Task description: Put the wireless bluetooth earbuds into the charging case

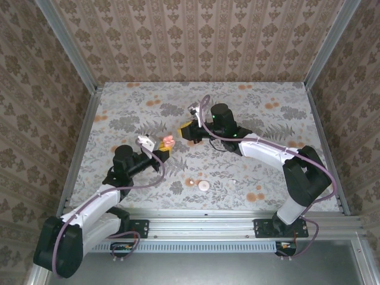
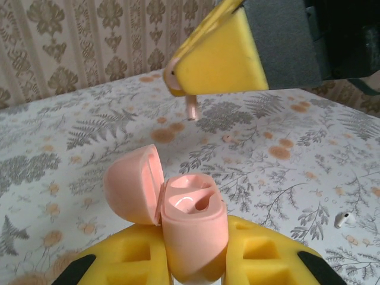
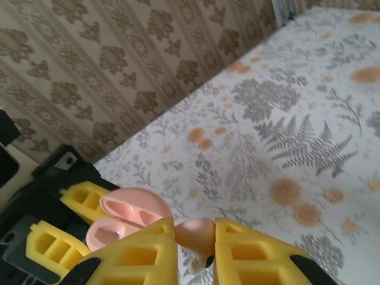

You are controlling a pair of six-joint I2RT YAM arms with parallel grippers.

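The small glossy salmon-pink earbud (image 3: pixel 195 233) sits pinched between the yellow foam fingers of my right pincer (image 3: pixel 196 252), which is clamped on it. In the left wrist view only its thin stem (image 2: pixel 191 110) shows, hanging down from under one yellow pad (image 2: pixel 219 59) at the top of the frame, above the case and not touching it.

The salmon-pink clamshell charging case (image 2: pixel 193 222) stands at the bottom centre of that frame. Its rounded lid is swung open to the left and its two moulded wells face up. My left pincer (image 2: pixel 193 264) is closed on the case's lower body, a yellow finger on either side. In the right wrist view the open case (image 3: pixel 127 217) lies at lower left, just beside my right fingers, with my left fingers (image 3: pixel 56 249) behind it.

From above, the case (image 1: pixel 168 141) is a pink spot near the middle of the frame at the tip of my left pincer (image 1: pixel 163 148). My right pincer (image 1: pixel 189 132) is close by, to its upper right.

A small pale round piece (image 1: pixel 203 185) lies below them on the grey-and-orange floral tablecloth (image 1: pixel 267 95); I cannot tell what it is. Brown damask-patterned walls (image 1: pixel 196 35) close in the table.
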